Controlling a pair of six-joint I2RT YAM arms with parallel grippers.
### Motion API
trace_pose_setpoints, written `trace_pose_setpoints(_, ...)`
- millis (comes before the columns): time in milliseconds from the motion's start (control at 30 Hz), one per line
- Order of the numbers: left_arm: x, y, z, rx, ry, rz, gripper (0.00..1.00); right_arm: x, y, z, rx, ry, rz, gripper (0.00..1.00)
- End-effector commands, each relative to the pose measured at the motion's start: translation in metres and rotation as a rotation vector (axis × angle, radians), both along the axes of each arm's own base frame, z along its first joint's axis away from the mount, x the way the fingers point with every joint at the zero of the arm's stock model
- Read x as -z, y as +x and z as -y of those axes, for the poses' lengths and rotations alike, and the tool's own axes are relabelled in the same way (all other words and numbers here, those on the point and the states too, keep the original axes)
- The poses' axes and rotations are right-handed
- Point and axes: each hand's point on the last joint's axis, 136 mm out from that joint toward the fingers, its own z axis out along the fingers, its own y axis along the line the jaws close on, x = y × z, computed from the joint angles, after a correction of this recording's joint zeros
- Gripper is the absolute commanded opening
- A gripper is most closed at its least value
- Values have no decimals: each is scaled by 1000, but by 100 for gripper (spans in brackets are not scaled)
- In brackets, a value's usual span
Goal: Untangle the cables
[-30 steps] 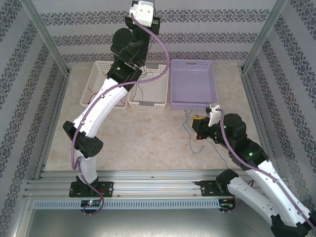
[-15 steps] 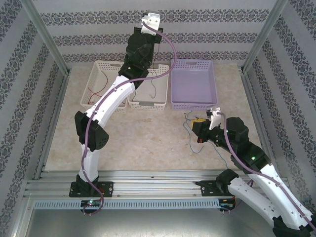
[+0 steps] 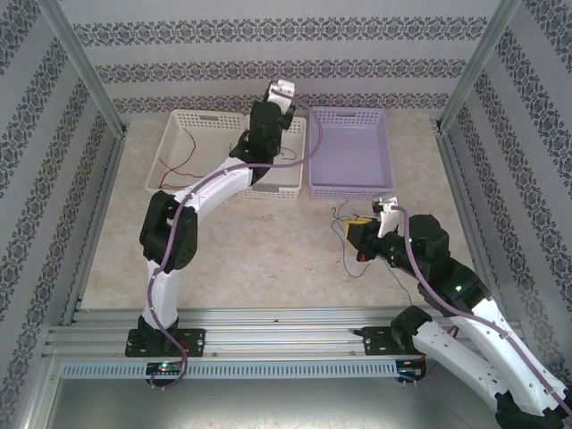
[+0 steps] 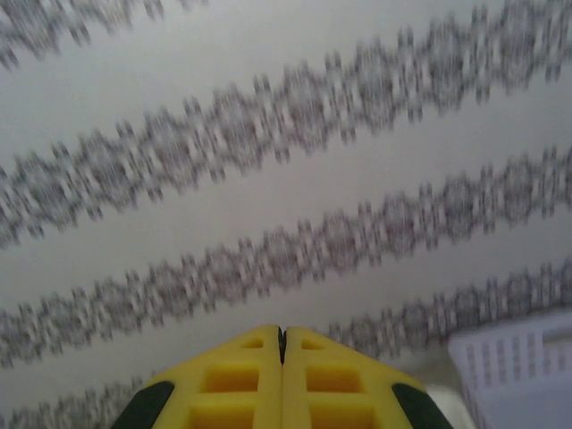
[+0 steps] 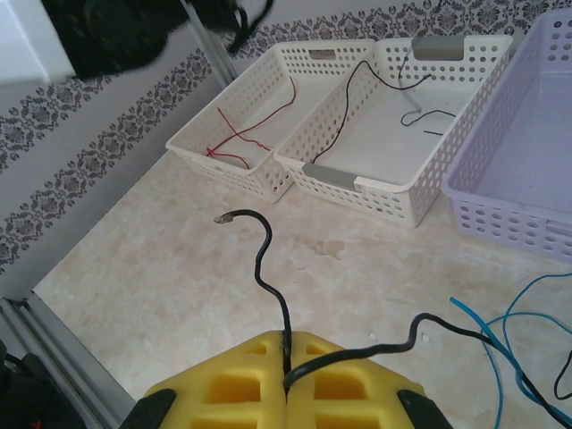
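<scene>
Fig. 1. Nearest my right-wrist camera, the right gripper has its yellow pads pressed together on a thin black cable, which leaves the seam in two runs. One climbs away over the beige table in an S-curve to a bare tip. The other bends off to the right along the table. Just right of the gripper, a hair-thin blue cable lies in loose loops on the table, crossing the black run near the frame edge; from above I see it beside the gripper, in front of the lavender basket. Farther off, a red cable lies crossed over itself in the left white basket, and further black wires lie in the middle white basket, both well apart from the right gripper. Farthest, the left gripper is closed on a thin black cable, facing the patterned back wall.
</scene>
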Motion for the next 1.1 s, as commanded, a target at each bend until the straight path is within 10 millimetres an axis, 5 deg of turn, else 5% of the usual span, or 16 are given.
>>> trace_pose_setpoints(0,4,-9,-14,-35,-119,9,0,3,-2,1,3,-10,6,0)
trace_pose_setpoints(200,85,-18,-22,-62,-161,-167,0,1,-3,0,-1,-8,6,0)
trace_pose_setpoints(400,128,-17,-21,-61,-184,-327,14,-2,-5,-1,-6,-2,3,0)
trace_pose_setpoints(800,121,-30,-19,13,-267,-493,81,-1,-3,-2,3,1,-19,0)
trace_pose_setpoints(1067,91,-62,-20,61,-388,-663,91,-15,5,-13,-11,40,-64,0)
